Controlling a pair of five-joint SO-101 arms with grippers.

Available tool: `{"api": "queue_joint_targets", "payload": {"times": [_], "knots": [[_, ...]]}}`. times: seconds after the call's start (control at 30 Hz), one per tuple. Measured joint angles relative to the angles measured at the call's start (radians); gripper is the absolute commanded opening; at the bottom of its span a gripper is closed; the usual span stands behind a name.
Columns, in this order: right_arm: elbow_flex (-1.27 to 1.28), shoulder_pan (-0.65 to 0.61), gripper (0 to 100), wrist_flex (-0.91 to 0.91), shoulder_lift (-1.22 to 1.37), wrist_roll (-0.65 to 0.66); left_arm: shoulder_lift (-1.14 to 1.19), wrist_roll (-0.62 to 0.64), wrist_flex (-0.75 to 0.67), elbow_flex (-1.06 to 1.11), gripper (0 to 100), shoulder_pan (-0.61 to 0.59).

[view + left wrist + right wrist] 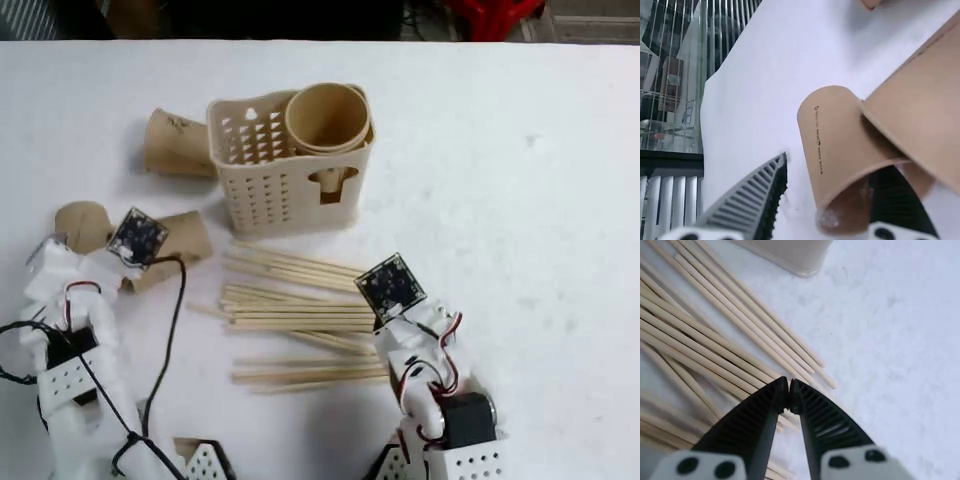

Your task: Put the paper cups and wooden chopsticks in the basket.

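Cup pickup in hand: your left gripper (832, 165) has its fingers apart, seemingly straddling the wall of a paper cup (835, 135) lying at eight o'clock from the basket (285, 195). You need to close, then lift. Your right gripper (790, 390), fingers together, hangs over the chopsticks (715, 340) at six o'clock.

Cream perforated basket (270, 195) stands upright on the tabletop (520, 200). Nested paper cups (328, 115), brown and mouth-up, fill its right end. A loose cup (172, 143) lies on its side against the basket's left wall. The far-left cup (80, 225) and its neighbouring cup (188, 240) lie on their sides nearer the front edge. Pale wooden chopsticks (300, 318) lie loosely heaped, mostly parallel, just in front of the basket.
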Motion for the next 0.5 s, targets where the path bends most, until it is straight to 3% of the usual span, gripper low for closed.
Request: {"api": "queue_joint_targets", "payload": {"times": [0.5], "knots": [[0.0,0.0,1.7,0.0,0.0,0.0,0.0,0.006,-0.002,0.046,19,0.034]]}}
